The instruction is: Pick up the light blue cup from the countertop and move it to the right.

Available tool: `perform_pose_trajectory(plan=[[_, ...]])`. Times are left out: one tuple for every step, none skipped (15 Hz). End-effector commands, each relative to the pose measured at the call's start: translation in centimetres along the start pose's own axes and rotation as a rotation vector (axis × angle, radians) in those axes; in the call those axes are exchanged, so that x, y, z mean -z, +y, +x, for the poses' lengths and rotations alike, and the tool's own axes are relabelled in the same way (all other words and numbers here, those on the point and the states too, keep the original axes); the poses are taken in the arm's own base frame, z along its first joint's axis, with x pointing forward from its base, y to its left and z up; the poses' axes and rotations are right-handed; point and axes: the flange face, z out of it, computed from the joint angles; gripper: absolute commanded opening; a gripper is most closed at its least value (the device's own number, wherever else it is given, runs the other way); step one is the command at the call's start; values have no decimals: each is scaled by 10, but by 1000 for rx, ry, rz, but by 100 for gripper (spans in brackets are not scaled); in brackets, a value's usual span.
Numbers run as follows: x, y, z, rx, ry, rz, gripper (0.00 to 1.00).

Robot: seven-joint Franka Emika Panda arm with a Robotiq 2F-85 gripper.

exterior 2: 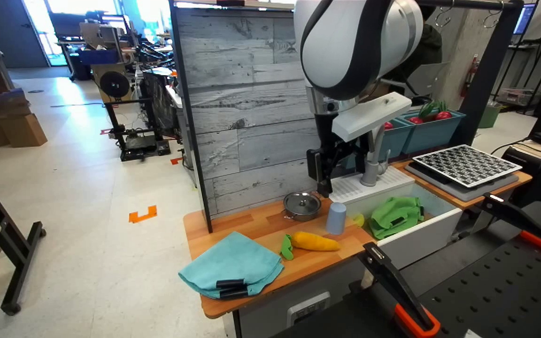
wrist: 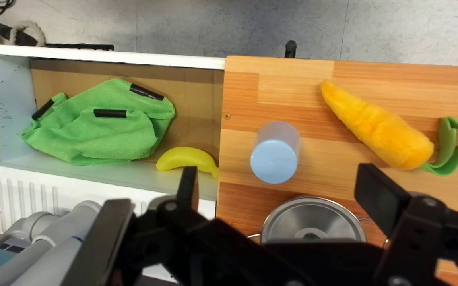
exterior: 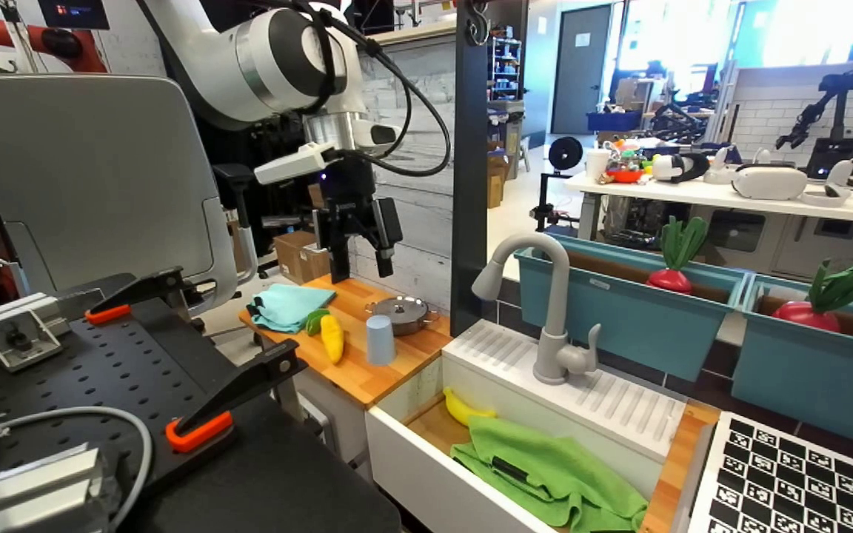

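Note:
The light blue cup (exterior: 380, 340) stands on the wooden countertop (exterior: 356, 296), near the edge beside the sink. It also shows in an exterior view (exterior 2: 336, 219) and in the wrist view (wrist: 274, 161), where its closed end faces up. My gripper (exterior: 362, 275) is open, with nothing between its fingers, and hangs above the countertop, higher than the cup. In the wrist view the fingers (wrist: 277, 170) are wide apart, and the cup appears below, between and slightly beyond their tips. The cup is not touched.
A lidded metal pot (wrist: 312, 220) stands close to the cup, by the wall. A yellow plush carrot (wrist: 376, 127) and a blue cloth (exterior 2: 233, 265) lie on the countertop. The sink (exterior: 426, 459) holds a green cloth (wrist: 105, 127) and a banana (wrist: 187, 158); a grey tap (exterior: 558, 311) rises behind.

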Motion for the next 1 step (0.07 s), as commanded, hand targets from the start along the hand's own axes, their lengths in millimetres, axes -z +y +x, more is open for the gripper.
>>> perform_pose_trajectory(plan=[[0, 0, 1, 0, -1, 0, 100]])
